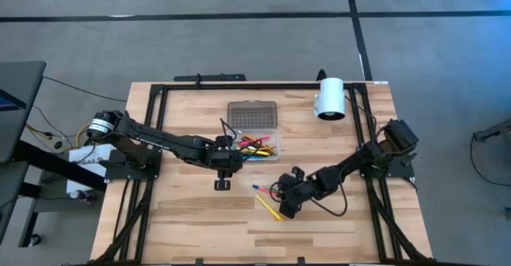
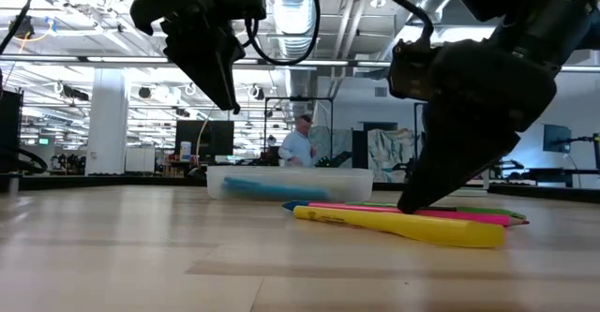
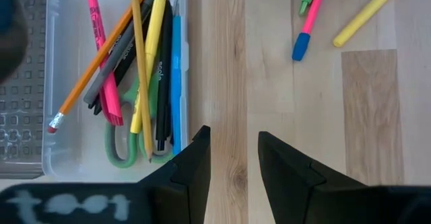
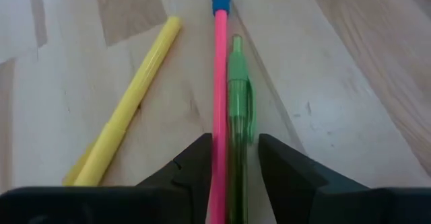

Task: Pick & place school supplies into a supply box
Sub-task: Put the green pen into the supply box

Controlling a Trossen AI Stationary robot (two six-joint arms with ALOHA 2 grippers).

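The right gripper (image 4: 232, 158) sits low at the frame's centre, fingers apart astride a pink pen (image 4: 219, 96) and a green pen (image 4: 238, 109). It should probably close squarely on both, avoiding the yellow highlighter (image 4: 128, 109). The left gripper (image 3: 232, 158), fingers apart, holds nothing beside the clear supply box (image 3: 182, 126), already part-filled.

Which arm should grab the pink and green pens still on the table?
Right. The right gripper is already down over the pink pen and green pen, both between its fingers. The left gripper hangs open beside the supply box.
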